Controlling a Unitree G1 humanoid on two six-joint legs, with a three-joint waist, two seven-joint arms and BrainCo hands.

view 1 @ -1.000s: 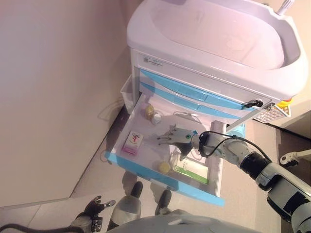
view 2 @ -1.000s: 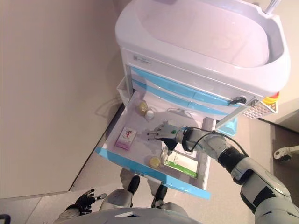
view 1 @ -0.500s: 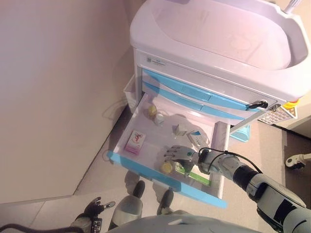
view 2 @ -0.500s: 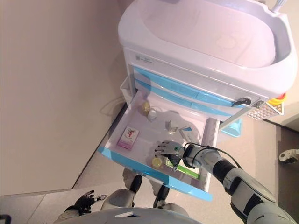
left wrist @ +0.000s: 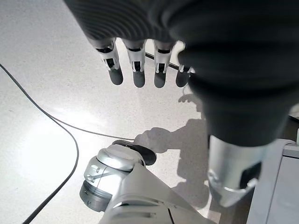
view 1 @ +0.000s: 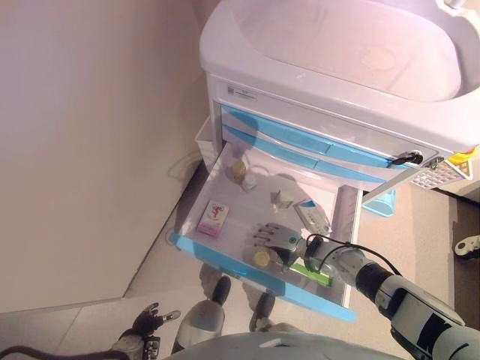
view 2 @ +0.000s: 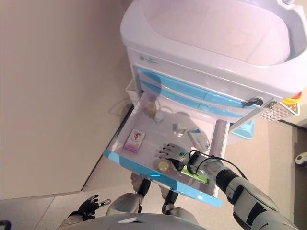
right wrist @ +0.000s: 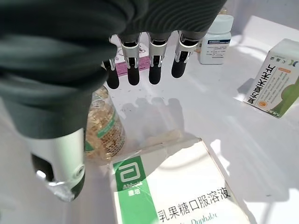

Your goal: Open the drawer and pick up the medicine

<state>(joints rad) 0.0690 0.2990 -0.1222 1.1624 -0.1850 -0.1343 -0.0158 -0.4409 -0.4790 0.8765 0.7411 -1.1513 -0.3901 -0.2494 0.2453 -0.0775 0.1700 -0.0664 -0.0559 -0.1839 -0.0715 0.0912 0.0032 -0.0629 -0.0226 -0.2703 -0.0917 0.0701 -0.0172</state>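
right hand [right wrist: 70, 79] fingers [right wrist: 154, 60] spread above green box [right wrist: 187, 196]

Clinic or hospital-type room, medical cart setup.

White wheeled-style medical cart [view 1: 330, 82] with moulded tub top, stacked blue-fronted drawers [view 1: 292, 142], wire basket [view 1: 441, 174] hung on its side. One open drawer [view 2: 163, 139] stocked with medicines: pink box [view 1: 214, 219], jar of yellow capsules [right wrist: 103, 126], white pill bottle [right wrist: 215, 44], green-and-white box [right wrist: 177, 196], smaller orange-green box [right wrist: 275, 79]. Plain beige wall [view 1: 90, 150], pale speckled floor [left wrist: 42, 93], no home furniture visible.
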